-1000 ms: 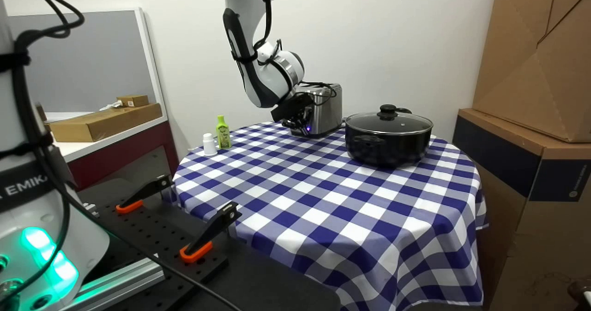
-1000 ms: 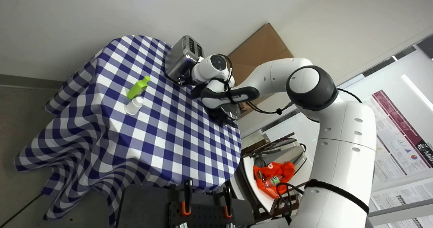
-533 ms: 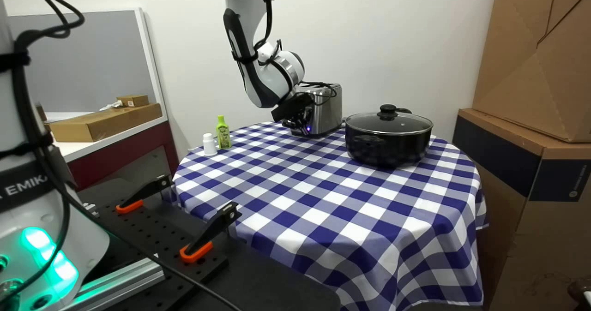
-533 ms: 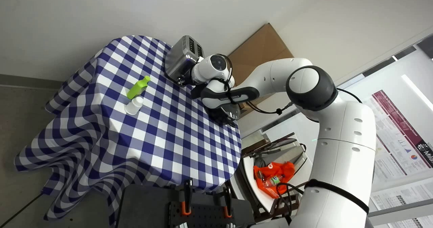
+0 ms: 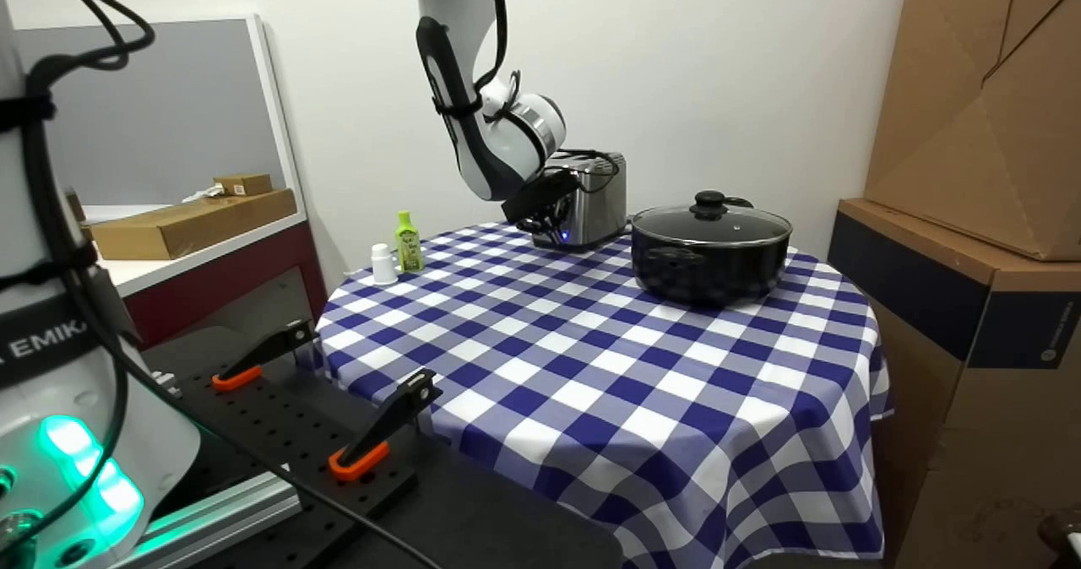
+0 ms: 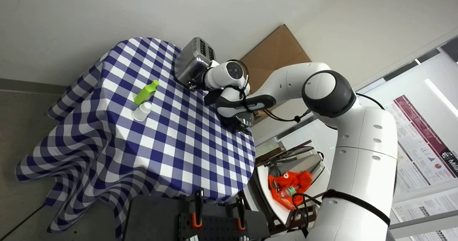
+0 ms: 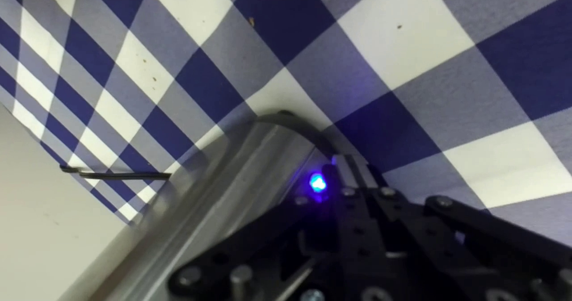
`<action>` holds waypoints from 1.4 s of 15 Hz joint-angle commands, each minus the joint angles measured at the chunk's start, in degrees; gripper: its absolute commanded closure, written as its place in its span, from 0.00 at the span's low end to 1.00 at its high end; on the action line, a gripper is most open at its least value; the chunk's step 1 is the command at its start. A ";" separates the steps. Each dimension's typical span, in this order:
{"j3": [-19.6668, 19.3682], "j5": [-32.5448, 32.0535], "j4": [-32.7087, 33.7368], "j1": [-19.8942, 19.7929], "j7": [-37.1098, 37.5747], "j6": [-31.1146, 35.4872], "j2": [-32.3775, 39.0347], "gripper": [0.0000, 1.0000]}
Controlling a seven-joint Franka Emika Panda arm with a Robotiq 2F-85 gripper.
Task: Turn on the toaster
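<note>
The silver brushed-metal toaster (image 5: 603, 202) stands at the back of the checkered table, and its slotted top shows in an exterior view (image 6: 189, 60). In the wrist view its rounded metal side (image 7: 232, 180) runs up from the lower left. My gripper (image 7: 351, 159) is shut, with its two pads together and nothing seen between them. It is right beside the toaster's dark end panel, low near the tablecloth. A lit blue light (image 7: 317, 183) glows on that panel beside my left finger. Whether the fingertips touch the panel I cannot tell. The gripper covers most of the panel.
A black lidded pot (image 5: 709, 257) stands to the right of the toaster in an exterior view. A green bottle (image 5: 409, 244) and a white shaker (image 5: 382, 265) stand near the table's edge. A wall is close behind. Large cardboard boxes (image 5: 980, 130) stand beside the table.
In the last half second my wrist and forearm have shifted slightly to the right in an exterior view. The light on the toaster looks bluer. The toaster, pot and bottles have not moved.
</note>
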 commanded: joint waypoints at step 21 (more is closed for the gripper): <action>-5.24 -7.85 1.03 2.10 4.65 6.89 1.12 1.00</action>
